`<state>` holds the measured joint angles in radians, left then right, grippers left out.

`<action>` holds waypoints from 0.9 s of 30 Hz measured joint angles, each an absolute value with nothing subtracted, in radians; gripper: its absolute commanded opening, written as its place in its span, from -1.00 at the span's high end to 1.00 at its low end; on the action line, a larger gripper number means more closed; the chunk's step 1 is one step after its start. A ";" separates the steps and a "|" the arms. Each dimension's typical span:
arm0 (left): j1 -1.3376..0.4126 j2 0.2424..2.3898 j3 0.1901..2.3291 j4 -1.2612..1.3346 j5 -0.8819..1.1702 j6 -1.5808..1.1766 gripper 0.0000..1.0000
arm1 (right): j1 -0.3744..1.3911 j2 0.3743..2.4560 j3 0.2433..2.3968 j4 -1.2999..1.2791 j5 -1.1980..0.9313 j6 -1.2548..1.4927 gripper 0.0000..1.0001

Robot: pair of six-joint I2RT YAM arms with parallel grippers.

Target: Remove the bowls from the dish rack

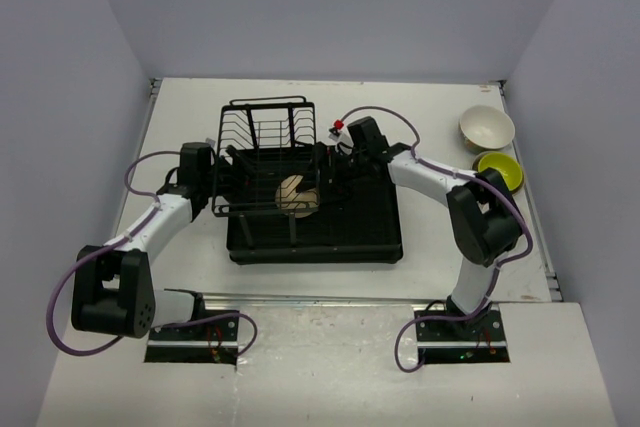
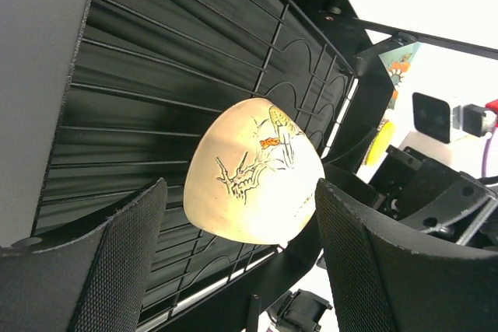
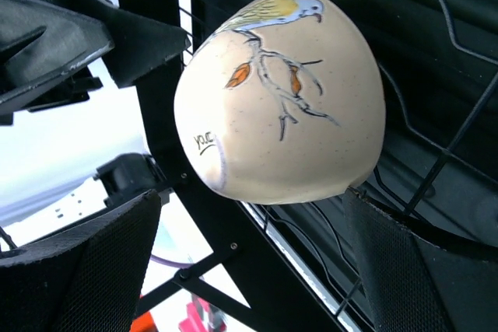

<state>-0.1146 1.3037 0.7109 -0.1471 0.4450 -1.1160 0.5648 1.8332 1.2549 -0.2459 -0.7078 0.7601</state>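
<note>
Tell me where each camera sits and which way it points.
Top external: above and behind the bases, looking down on the table; both arms, the dish rack and two bowls at right show.
Left wrist: on the left arm, looking between its own fingers at the bird-painted bowl in the wire holder.
Right wrist: facing the same bowl from the other side, between its own fingers.
Shared: all three show that bowl.

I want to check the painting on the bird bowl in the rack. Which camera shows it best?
The right wrist view: the cream bowl fills the frame, its painted bird and branch sharp. The left wrist view shows it smaller, against the dish rack wires. The top view gives only a small pale shape behind wires.
</note>
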 measured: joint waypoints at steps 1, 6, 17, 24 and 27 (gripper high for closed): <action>-0.114 1.304 0.711 -0.147 0.447 -1.116 -0.55 | 0.564 1.831 1.242 -0.226 -0.706 0.775 -0.98; -0.113 1.309 0.715 -0.147 0.450 -1.116 -0.55 | 0.564 1.808 1.191 -0.157 -0.690 0.826 -0.98; -0.112 1.312 0.717 -0.147 0.453 -1.116 -0.55 | 0.564 1.790 1.130 -0.087 -0.637 0.876 -0.98; -0.112 1.318 0.723 -0.150 0.454 -1.115 -0.55 | 0.565 1.791 1.105 -0.049 -0.646 0.896 -0.98; -0.112 1.319 0.724 -0.151 0.454 -1.115 -0.55 | 0.564 1.794 1.102 -0.015 -0.647 0.905 -0.98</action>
